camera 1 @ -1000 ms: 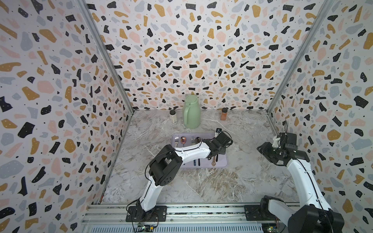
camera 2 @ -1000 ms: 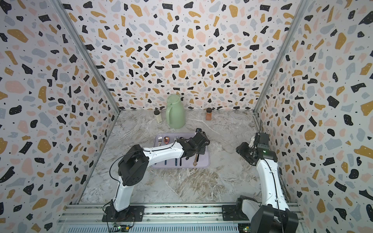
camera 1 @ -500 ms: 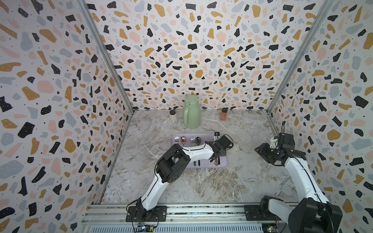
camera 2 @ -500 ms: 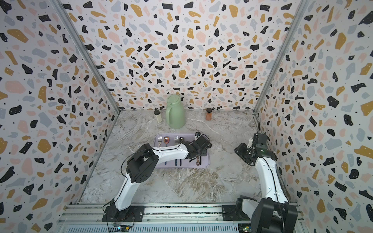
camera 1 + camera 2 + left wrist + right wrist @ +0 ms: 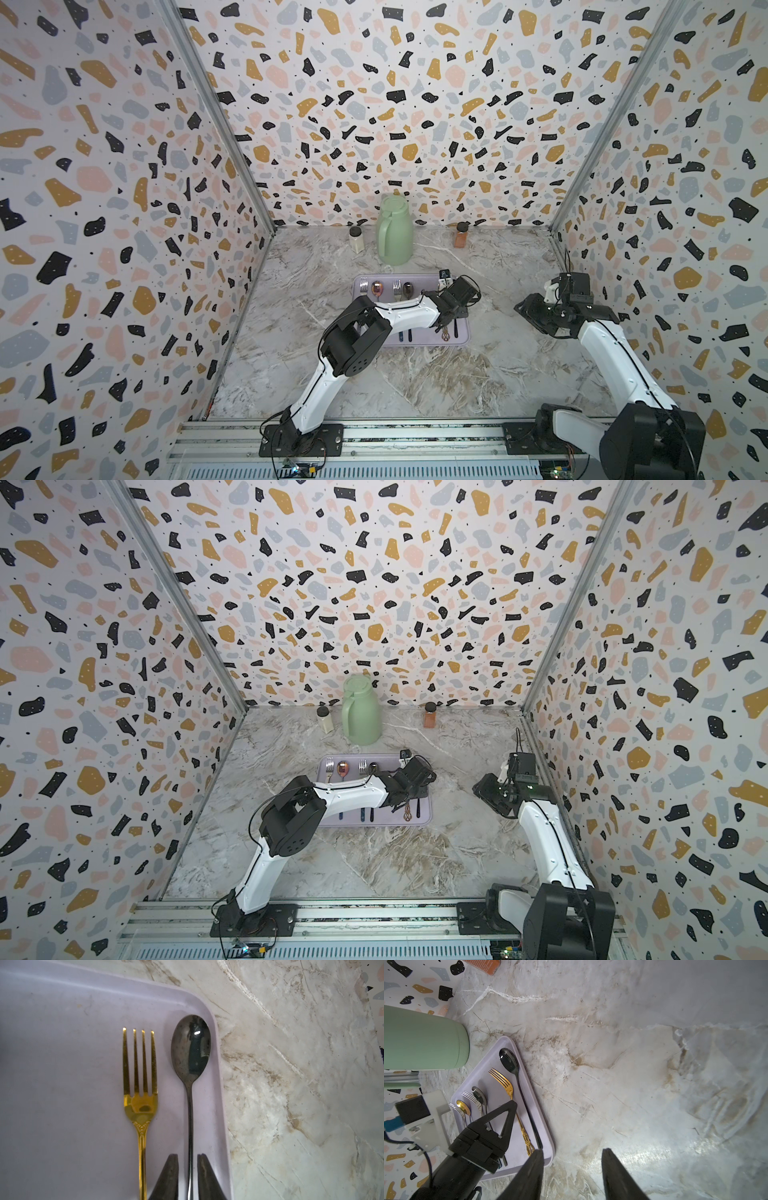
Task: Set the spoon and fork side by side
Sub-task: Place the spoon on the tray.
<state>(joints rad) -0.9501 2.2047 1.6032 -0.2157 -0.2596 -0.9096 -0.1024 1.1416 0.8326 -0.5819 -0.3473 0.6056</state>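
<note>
Two pieces, paired: black spoon (image 5: 190, 1047) and gold fork (image 5: 139, 1084) lie parallel, just apart, in a corner of the lilac tray (image 5: 62, 1043). Left tool (image 5: 188, 1157), clenched a moment ago, now stands slightly parted astride the spoon's handle: released, so the placement is likely done. Right tool (image 5: 572, 1153) is spread and empty over the worktop (image 5: 654, 1064). Handle ends are cut off in the left wrist view; the left arm covers most of the pair in both top views.
</note>
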